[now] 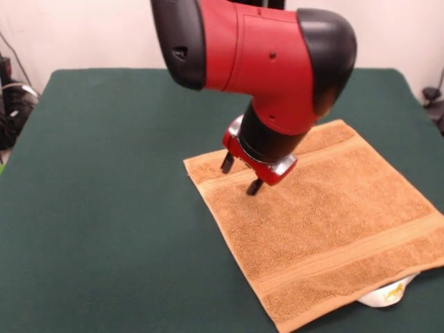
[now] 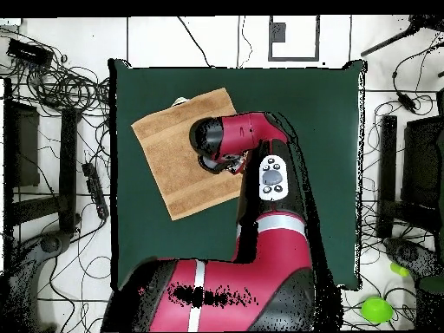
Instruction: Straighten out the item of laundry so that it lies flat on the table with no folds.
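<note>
The orange-tan towel [image 1: 326,222] lies spread out on the dark green table [image 1: 104,208], turned at a slant, right of the middle in the front view. Its woven bands run along two opposite edges, and a white thing with a yellow pattern sticks out from under it at the near edge. My gripper [image 1: 241,175] hangs just above the towel's far left corner, with its two dark fingers [image 1: 254,186] apart and nothing between them. In the overhead view the towel [image 2: 169,160] lies at the table's upper left, and the arm's red head [image 2: 234,139] covers the gripper.
The table [image 2: 329,130] has wide bare felt on the side away from the towel. Cables and black stands [image 2: 65,147] crowd the floor on both sides of the table. A green ball [image 2: 375,308] lies on the floor at lower right.
</note>
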`<act>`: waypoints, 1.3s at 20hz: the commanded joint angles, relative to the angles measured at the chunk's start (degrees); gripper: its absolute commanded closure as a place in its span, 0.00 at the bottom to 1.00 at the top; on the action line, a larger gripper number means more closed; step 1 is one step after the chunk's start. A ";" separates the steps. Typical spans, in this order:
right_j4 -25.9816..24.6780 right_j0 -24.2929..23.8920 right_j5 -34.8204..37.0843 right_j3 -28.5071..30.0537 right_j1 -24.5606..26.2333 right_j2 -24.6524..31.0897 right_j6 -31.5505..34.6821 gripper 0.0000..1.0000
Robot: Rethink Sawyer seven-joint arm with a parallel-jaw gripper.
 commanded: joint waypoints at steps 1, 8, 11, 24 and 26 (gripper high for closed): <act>-3.66 2.58 7.94 -4.51 8.12 -0.90 -2.55 0.00; -6.39 4.25 15.43 -7.02 9.56 -4.45 -4.96 0.00; -8.54 5.21 16.28 -6.44 9.07 -7.36 -5.35 0.00; -8.72 3.39 16.71 -5.17 7.73 -7.25 -11.57 0.00; -8.44 2.87 17.33 -5.90 7.72 -6.74 -12.12 0.00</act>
